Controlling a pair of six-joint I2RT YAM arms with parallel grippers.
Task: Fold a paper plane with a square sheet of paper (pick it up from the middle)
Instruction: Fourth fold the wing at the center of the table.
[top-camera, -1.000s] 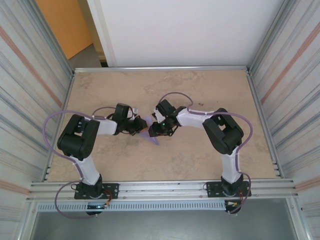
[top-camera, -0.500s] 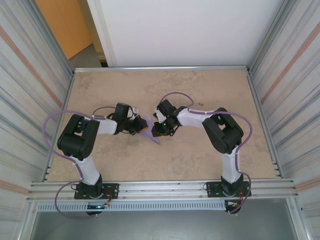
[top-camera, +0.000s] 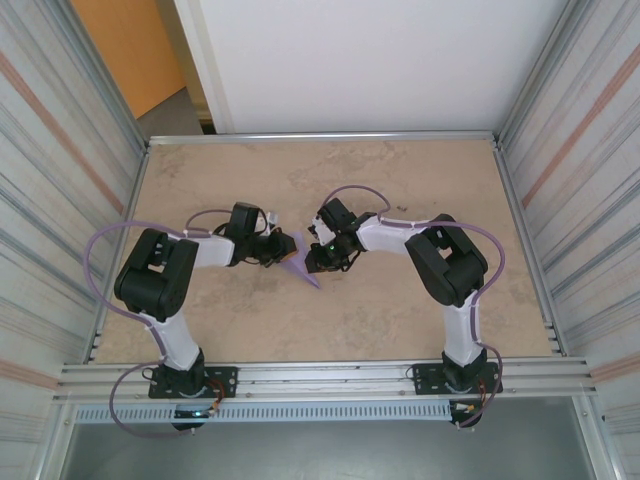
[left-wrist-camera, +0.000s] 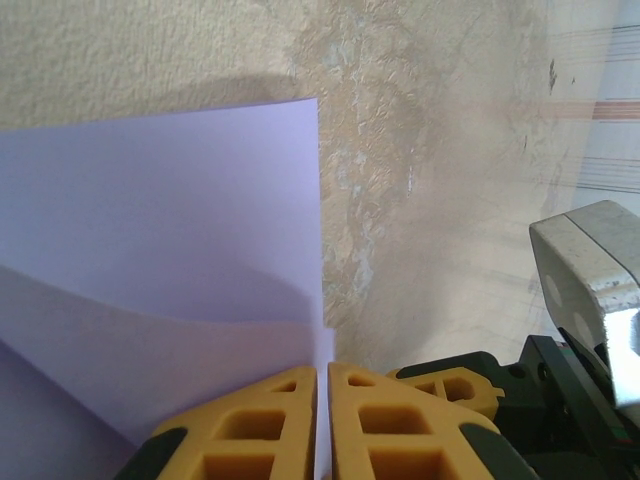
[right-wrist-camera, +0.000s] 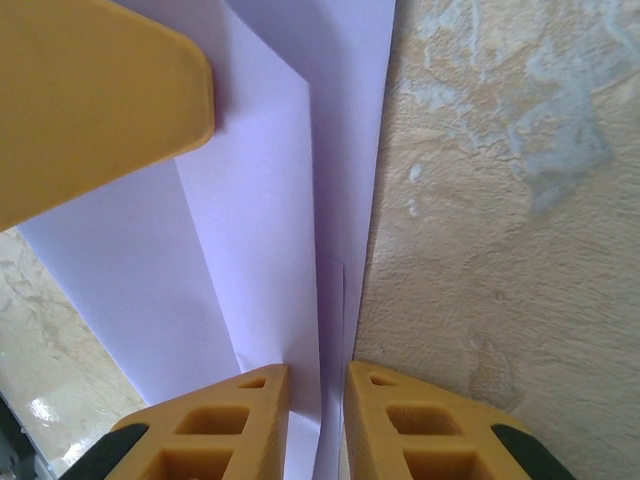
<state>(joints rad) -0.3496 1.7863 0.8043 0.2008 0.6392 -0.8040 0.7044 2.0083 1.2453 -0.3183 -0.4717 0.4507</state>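
Creasing, we judge, explains why left fingers (left-wrist-camera: 322, 385) and right fingers (right-wrist-camera: 318, 385) (nearly shut) both pinch the folded lavender paper sheet (left-wrist-camera: 150, 250).

No readable text
We are finding no letters, numbers or signs anywhere around the lavender paper (top-camera: 303, 270).

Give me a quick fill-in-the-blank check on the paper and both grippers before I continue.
The left gripper is ___ on the folded paper. The paper is ___ in colour. Seen from above, it sits ___ the left gripper and the right gripper.
Missing words: shut; lavender; between.
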